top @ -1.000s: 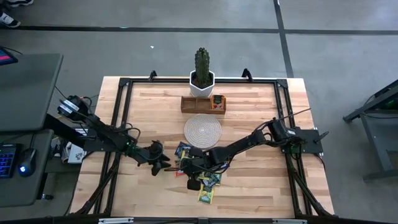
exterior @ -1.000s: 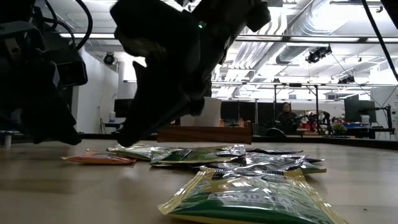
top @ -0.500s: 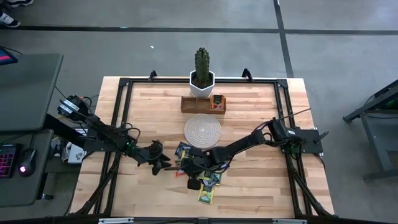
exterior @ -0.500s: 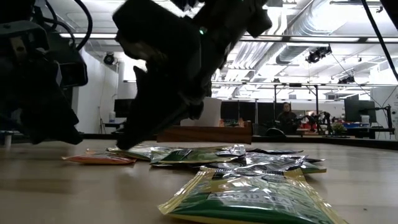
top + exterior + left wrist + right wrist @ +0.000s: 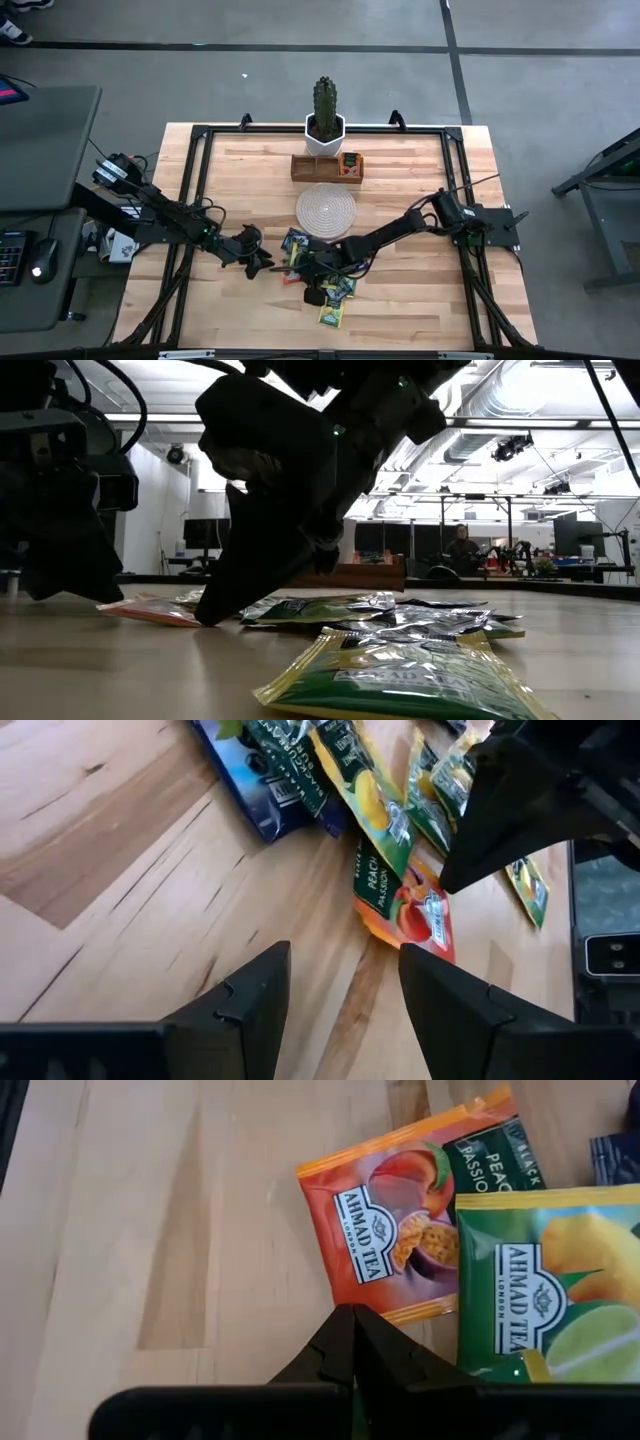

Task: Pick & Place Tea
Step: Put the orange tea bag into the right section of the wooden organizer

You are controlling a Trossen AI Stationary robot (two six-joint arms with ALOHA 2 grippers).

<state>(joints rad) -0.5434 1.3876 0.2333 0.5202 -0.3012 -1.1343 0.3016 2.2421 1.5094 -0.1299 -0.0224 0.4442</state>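
Observation:
Several flat tea sachets [image 5: 325, 280] lie in a loose pile on the wooden table, near the middle of its near half. An orange peach sachet [image 5: 390, 1220] lies flat at the pile's left edge. My right gripper [image 5: 352, 1312] is shut, and its tips are down at that sachet's edge. My left gripper [image 5: 342, 948] stands open just left of the pile. It points at the orange sachet [image 5: 415, 915], with bare table between its fingers. My right gripper comes slanting down from the table's right, its shut fingertips [image 5: 207, 620] at table level. They meet the orange sachet's yellow-trimmed edge [image 5: 400, 1308], near one corner. The sachet lies on the table. Whether the tips press on the edge or only stand against it, I cannot tell.
A round whitish woven mat [image 5: 326, 208] lies behind the pile, and a brown wooden tray [image 5: 327, 166] stands beyond it. A potted cactus [image 5: 324, 115] stands at the far edge. A green sachet [image 5: 400, 680] lies nearest the front edge. A black frame [image 5: 200, 180] rims the table.
My right gripper has sunk toward the table, still shut, and its tips have come down at the orange sachet's edge. My left gripper has rolled a little about its own line without leaving its place.

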